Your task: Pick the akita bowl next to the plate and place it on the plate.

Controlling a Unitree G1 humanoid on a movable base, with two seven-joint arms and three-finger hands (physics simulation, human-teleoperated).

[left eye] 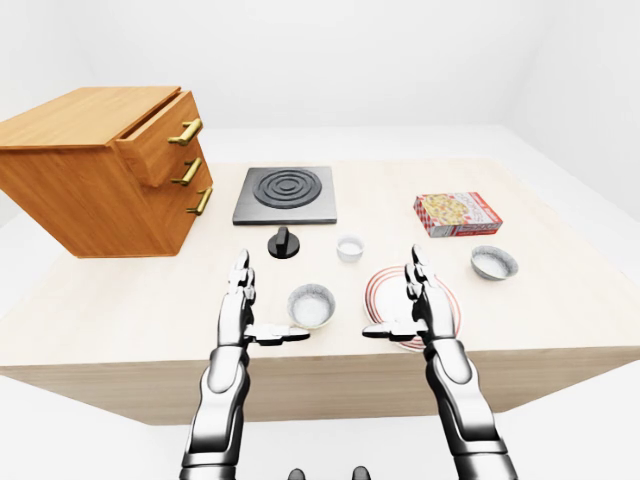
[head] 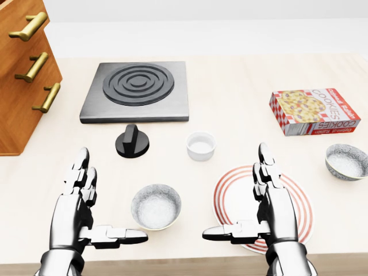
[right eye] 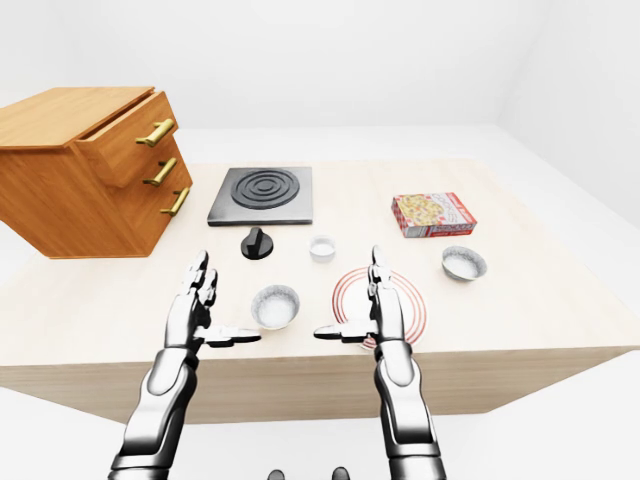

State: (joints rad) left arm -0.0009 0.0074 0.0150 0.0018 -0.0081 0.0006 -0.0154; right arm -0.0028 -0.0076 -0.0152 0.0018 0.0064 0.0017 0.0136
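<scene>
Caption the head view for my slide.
Open left hand beside a bowl, open right hand over the striped plate, nothing grasped.

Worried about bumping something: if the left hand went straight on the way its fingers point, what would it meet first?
Probably the stove plate, at its near left corner, after passing left of the black knob. The left hand may float above it; depth is unclear.

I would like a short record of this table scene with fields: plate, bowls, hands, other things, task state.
plate: red-ringed plate, head view lower right, nothing on it
bowls: left bowl beside the plate's left; right bowl at its right, below the cookie box
hands: left hand open, empty; right hand open, empty, overlapping the plate in view
other: white cup, knob, burner, drawer cabinet
task state: no bowl on plate yet
</scene>
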